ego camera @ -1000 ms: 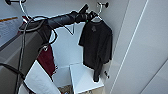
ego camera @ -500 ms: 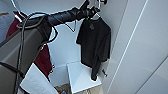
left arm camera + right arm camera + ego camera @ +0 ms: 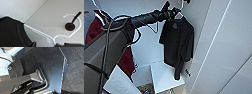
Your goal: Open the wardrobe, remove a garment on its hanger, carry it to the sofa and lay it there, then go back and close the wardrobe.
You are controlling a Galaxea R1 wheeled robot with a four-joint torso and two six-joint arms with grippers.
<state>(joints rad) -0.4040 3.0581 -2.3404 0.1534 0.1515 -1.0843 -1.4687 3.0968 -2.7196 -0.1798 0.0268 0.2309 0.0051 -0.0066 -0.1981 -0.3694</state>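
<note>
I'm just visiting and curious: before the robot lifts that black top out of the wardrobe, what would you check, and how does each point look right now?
1. Wardrobe open: ok, its inside is exposed.
2. Left gripper at the hanger: ok, it sits at the hanger's neck.
3. Grip firm on the hanger: cannot tell, the fingers are hard to make out.
4. Hanger's hook free of the black peg: not ok, the hook curls around it in the left wrist view.
5. Black top seated on the hanger: ok, it hangs straight from it.
6. Maroon jacket clear of the top: ok, it hangs apart from it.
</note>
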